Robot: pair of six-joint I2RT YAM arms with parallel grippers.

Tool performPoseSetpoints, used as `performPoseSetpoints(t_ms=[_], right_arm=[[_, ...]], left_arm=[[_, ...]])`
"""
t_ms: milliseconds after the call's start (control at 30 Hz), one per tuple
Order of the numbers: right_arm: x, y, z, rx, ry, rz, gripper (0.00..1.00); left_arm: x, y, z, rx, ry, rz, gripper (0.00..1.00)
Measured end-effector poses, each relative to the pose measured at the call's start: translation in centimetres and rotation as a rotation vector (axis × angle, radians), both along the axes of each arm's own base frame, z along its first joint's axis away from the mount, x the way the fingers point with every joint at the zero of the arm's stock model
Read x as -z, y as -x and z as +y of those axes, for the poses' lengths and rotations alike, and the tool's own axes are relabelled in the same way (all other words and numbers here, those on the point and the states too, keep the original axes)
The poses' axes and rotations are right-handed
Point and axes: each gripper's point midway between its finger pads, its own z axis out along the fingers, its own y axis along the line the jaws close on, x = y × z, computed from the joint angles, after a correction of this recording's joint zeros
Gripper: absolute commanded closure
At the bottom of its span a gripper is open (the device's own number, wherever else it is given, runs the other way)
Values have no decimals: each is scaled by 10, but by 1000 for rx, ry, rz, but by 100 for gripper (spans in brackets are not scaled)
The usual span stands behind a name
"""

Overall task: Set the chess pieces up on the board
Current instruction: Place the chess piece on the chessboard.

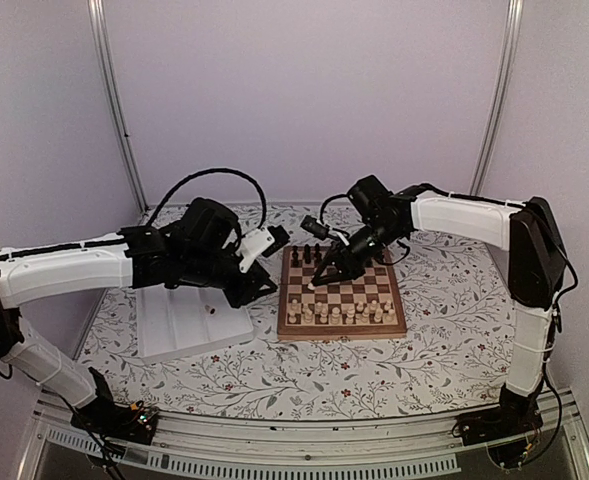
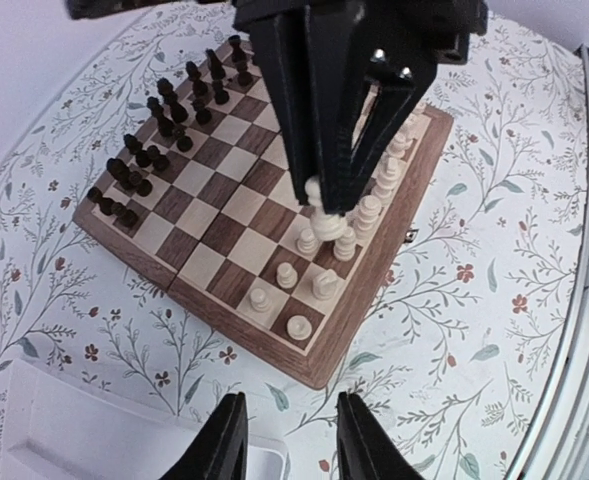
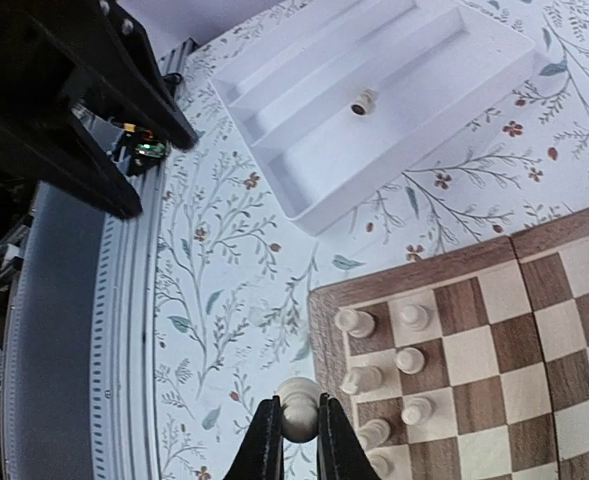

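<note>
1. The right hand (image 3: pixel 294 440) pinches a pale chess piece (image 3: pixel 298 410) just over the near edge of the board (image 1: pixel 341 295).
2. If it lets go too high, the piece could tip and knock over the pale pieces standing right beside it.
3. The left hand (image 2: pixel 290 445) is open and holds nothing, over the white tray (image 3: pixel 374 110).
4. One small piece (image 3: pixel 362 101) lies in the tray.

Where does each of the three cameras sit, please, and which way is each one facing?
Top external: above and behind the bases, facing down at the board and white tray; both arms show.
Left wrist: on the left arm above the tray's edge, facing the board; its own fingers at the bottom, the right end effector over the pale pieces.
Right wrist: looks down past the board's edge at the tray; its end effector grips a pale piece.
All three share the board.
</note>
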Motion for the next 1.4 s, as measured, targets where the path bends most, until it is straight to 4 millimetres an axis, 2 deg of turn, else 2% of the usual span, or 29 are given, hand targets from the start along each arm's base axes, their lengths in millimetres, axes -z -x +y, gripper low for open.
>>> performPoseSetpoints(t_ms=[167,300,400,633,967,1400], right_arm=[[21,-19,-15,62,117,-156,96],[42,-33,-30,109,222,-247,96],[54,-39,-39,126,279,-288,95],[74,-40,-52,134,352,-320,94],[75,-41,-52,127,352,-334,93],[84,-30,-45,76,358,-334,93]], left_arm=[[-3,-21,34,-81,0,-32,65],[4,-37,60,-155,-4,-46,65],[10,-43,71,-187,-12,-47,65],[14,-45,76,-203,-3,-59,65],[17,-50,82,-223,1,-62,65],[19,-52,85,-238,-1,-70,65]])
